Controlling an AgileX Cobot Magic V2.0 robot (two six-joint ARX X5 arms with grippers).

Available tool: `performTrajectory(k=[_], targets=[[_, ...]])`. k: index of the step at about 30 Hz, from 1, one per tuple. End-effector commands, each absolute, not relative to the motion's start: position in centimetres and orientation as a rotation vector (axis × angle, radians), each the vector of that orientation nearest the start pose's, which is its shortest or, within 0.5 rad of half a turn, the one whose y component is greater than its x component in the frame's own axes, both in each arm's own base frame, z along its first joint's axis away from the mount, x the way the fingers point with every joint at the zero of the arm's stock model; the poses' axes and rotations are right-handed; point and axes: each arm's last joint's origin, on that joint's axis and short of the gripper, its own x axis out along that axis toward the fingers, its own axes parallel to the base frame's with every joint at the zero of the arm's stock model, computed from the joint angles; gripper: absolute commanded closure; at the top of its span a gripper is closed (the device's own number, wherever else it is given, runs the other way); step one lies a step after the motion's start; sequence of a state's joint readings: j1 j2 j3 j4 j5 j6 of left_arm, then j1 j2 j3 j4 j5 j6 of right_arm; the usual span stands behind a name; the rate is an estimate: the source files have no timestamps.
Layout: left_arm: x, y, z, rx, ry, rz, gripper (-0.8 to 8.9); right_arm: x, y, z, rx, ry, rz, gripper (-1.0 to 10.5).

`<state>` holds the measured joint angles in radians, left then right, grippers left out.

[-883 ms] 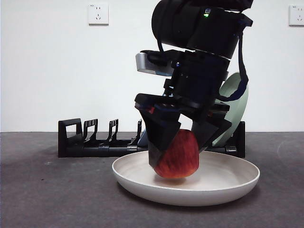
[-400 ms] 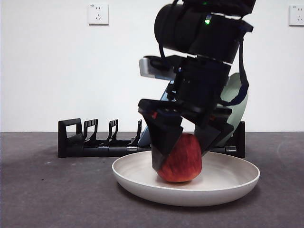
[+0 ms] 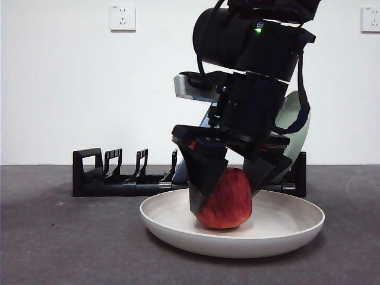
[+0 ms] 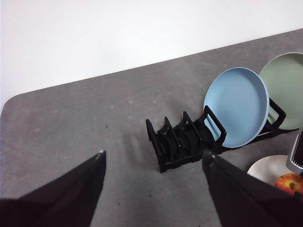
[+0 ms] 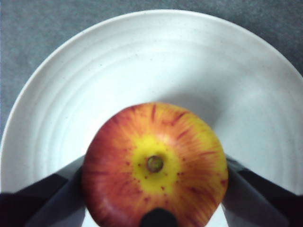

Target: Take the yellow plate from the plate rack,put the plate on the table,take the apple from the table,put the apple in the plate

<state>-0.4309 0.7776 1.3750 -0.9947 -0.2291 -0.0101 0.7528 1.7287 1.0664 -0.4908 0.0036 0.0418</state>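
Observation:
The cream-yellow plate lies flat on the dark grey table, in front of the black plate rack. The red apple sits upright in the middle of the plate. My right gripper comes down from above, shut on the apple with a jaw against each side. In the right wrist view the apple fills the centre, stem up, over the plate. My left gripper is open and empty, high over the table; its view shows the rack, plate and apple.
A light blue plate and a sage green plate stand upright in the rack's right end, behind the arm; the green one shows in the front view. The rack's left slots hold nothing. A white wall stands behind.
My right gripper has lowered the apple slightly, from just above the plate's floor down onto it. It is nearly still over the last half second.

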Motion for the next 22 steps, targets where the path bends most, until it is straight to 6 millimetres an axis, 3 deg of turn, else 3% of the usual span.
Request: performTrajectory(k=[1,9,18,20,22], targets=[[8.5,-3.1,43.7,0.117,0.380,-0.195,4.70,24.1,22.5,16.5,-0.400,1.140,0.623,4.4],[8.6,-3.2,43.7,0.111,0.382,-0.195,4.71,23.6,22.1,19.3,-0.367,1.061,0.636,4.4],[9.7,-3.9,43.7,0.099,0.388,-0.244,4.71,22.3,20.3,25.2,-0.288,0.856,0.660,4.5],[10.4,-4.2,43.6,0.107,0.404,-0.246,4.78,21.9,19.6,26.6,-0.270,0.804,0.659,5.3],[11.2,-4.6,43.3,0.141,0.430,-0.258,5.98,21.6,18.6,28.0,-0.254,0.754,0.653,7.3]])
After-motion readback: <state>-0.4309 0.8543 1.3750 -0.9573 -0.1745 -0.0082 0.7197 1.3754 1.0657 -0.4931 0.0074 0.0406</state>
